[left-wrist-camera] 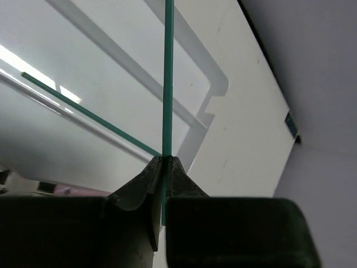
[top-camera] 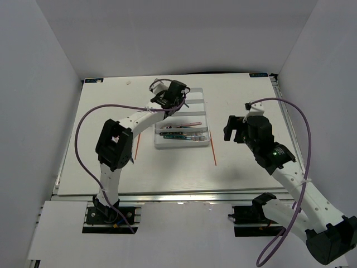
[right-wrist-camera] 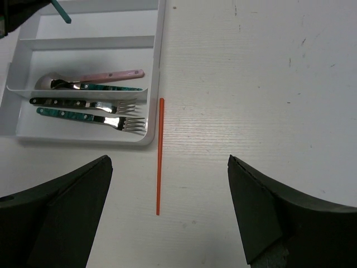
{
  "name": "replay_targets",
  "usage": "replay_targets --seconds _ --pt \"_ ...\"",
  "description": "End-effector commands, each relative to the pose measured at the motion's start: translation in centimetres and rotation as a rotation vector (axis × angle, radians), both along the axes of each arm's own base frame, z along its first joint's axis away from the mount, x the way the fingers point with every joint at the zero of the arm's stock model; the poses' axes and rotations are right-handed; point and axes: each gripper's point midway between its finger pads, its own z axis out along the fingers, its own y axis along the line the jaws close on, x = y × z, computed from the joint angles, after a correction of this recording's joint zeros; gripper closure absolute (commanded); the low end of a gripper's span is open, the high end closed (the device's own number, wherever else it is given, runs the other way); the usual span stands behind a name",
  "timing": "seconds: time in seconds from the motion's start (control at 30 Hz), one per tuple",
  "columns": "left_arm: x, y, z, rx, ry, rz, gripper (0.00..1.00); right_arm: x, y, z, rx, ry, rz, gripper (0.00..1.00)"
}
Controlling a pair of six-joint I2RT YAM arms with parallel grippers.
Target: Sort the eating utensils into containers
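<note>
My left gripper [left-wrist-camera: 165,158] is shut on a thin green chopstick [left-wrist-camera: 168,78] that runs straight out from its tips. It hovers over the far end of the white tray [top-camera: 196,104]. A second green chopstick [left-wrist-camera: 83,109] lies in a compartment below it. Forks [right-wrist-camera: 106,120] and a pink-handled spoon [right-wrist-camera: 109,75] lie in the near compartments. One orange chopstick [right-wrist-camera: 159,156] lies on the table just right of the tray, below my open right gripper [right-wrist-camera: 168,162], which holds nothing. Another orange chopstick [top-camera: 137,147] lies left of the tray.
The tray's raised dividers [left-wrist-camera: 139,84] run beneath the left gripper. The white table [right-wrist-camera: 268,84] spreads to the right of the tray. White walls close in the table on three sides. A purple cable [top-camera: 83,128] loops beside the left arm.
</note>
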Motion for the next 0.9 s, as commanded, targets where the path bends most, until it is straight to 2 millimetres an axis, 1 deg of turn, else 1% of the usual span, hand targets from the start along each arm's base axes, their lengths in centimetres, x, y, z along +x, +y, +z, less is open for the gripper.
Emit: replay_targets --seconds 0.0,0.03,0.07,0.1,0.13,0.2,0.23,0.3,0.33,0.37,0.43,0.57,0.63,0.67,0.87 --pt "1.9 -1.0 3.2 -0.274 -0.137 0.182 1.0 0.4 -0.3 3.0 0.044 -0.074 -0.028 0.12" --pt "2.2 -1.0 3.1 -0.33 -0.147 0.222 1.0 0.4 -0.4 3.1 0.045 -0.076 -0.028 0.12" --pt "2.5 -1.2 2.3 -0.347 -0.145 0.237 1.0 0.4 -0.4 3.2 0.046 -0.079 -0.028 0.12" --pt "2.7 -1.4 2.2 -0.366 -0.154 0.248 1.0 0.4 -0.3 3.3 0.048 -0.081 -0.027 0.12" --pt "3.0 -1.4 2.4 -0.392 -0.171 0.277 1.0 0.5 -0.4 3.2 0.046 -0.081 -0.027 0.12" --pt "3.3 -2.3 3.1 -0.422 -0.205 0.289 1.0 0.6 -0.3 3.2 0.047 -0.083 -0.022 0.12" --pt "3.8 -2.6 3.7 -0.44 -0.228 0.304 1.0 0.7 -0.3 3.0 0.044 -0.077 -0.024 0.12" --pt "3.7 -3.5 3.6 -0.475 -0.232 0.313 1.0 0.8 -0.2 2.9 0.044 -0.077 -0.019 0.12" --pt "3.9 -4.1 3.4 -0.501 -0.24 0.313 1.0 0.8 -0.2 2.7 0.042 -0.074 -0.017 0.12" --pt "3.7 -4.2 2.4 -0.517 -0.23 0.309 1.0 0.8 -0.1 2.7 0.045 -0.074 -0.014 0.12" --pt "3.9 -4.7 2.2 -0.587 -0.252 0.314 1.0 0.9 0.0 2.8 0.049 -0.076 -0.005 0.12" --pt "3.7 -4.9 0.5 -0.591 -0.238 0.338 1.0 0.7 0.2 3.0 0.044 -0.082 0.02 0.12" --pt "3.6 -5.1 -0.3 -0.605 -0.233 0.347 1.0 0.7 0.0 2.8 0.035 -0.083 0.017 0.12" --pt "3.6 -5.2 -1.1 -0.599 -0.221 0.352 1.0 0.7 0.0 2.9 0.034 -0.085 0.018 0.12" --pt "3.6 -5.1 -2.8 -0.558 -0.194 0.381 1.0 0.5 0.3 2.5 0.04 -0.08 0.038 0.12"
